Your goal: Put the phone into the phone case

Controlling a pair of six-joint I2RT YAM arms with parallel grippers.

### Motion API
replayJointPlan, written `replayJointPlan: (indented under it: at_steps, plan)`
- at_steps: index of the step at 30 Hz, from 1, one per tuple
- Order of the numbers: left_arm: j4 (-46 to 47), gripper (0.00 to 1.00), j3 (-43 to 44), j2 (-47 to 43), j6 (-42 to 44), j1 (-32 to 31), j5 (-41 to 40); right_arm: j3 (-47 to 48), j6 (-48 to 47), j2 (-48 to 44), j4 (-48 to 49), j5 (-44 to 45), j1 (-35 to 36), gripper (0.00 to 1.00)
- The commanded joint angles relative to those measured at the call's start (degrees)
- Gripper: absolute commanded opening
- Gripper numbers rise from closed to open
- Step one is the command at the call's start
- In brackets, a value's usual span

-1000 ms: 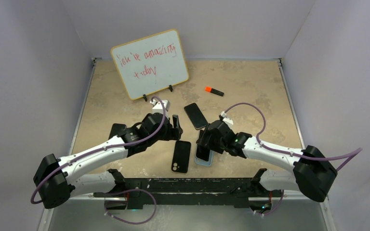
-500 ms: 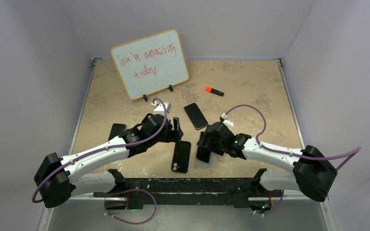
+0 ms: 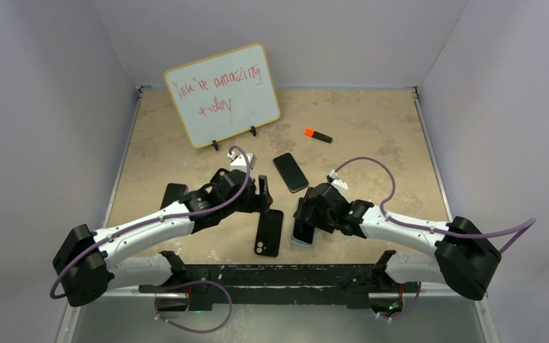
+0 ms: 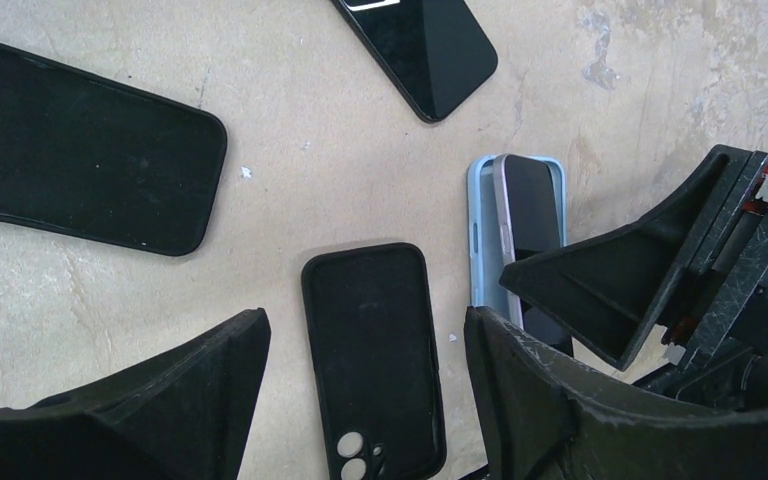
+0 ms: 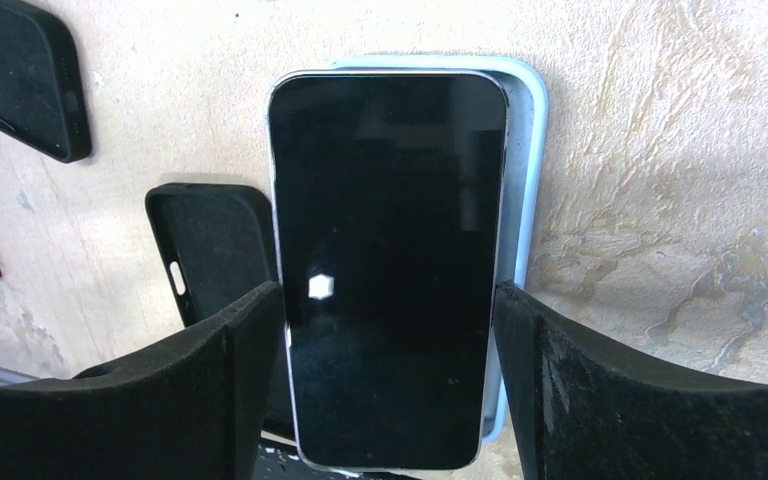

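Observe that the phone lies screen up on the light blue case, offset toward one long edge. The right end effector straddles the phone; you cannot tell whether it clamps. The left end effector stands apart above a black case on the tabletop.

Whiteboard — red handwriting: "you're amazing today".

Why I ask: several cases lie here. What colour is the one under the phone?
The case is light blue, clearest in the right wrist view.
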Motion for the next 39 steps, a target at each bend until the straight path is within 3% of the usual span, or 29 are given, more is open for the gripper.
replayJointPlan:
  at_steps: [1, 6, 10, 16, 26, 39]
  plan:
    - [1.8, 0.73, 2.0, 0.3, 1.2, 0.3, 1.4, 0.2, -0.5, -0.9, 0.0, 3.2, 0.4, 0.79]
    - [2.7, 0.71, 2.9, 2.3, 2.1, 0.2, 5.5, 1.3, -0.4, -2.0, -1.2, 3.0, 0.4, 0.89]
    - [3.7, 0.67, 3.0, 3.4, 2.5, 0.2, 8.3, 1.6, -0.1, -4.2, -2.3, 2.2, 0.4, 0.90]
    - [6.9, 0.61, 2.3, 5.4, 2.9, 0.2, 12.5, 1.6, -1.8, -8.5, -4.9, -0.6, 0.3, 0.82]
    - [13.4, 0.50, 3.5, 13.7, 3.5, 0.2, 21.1, -0.5, -4.7, -10.6, -6.8, 0.7, 0.0, 0.60]
    - [18.8, 0.41, 7.2, 24.5, 3.5, -1.5, 24.8, -5.8, -9.8, -11.7, -2.2, -7.8, -9.8, 0.56]
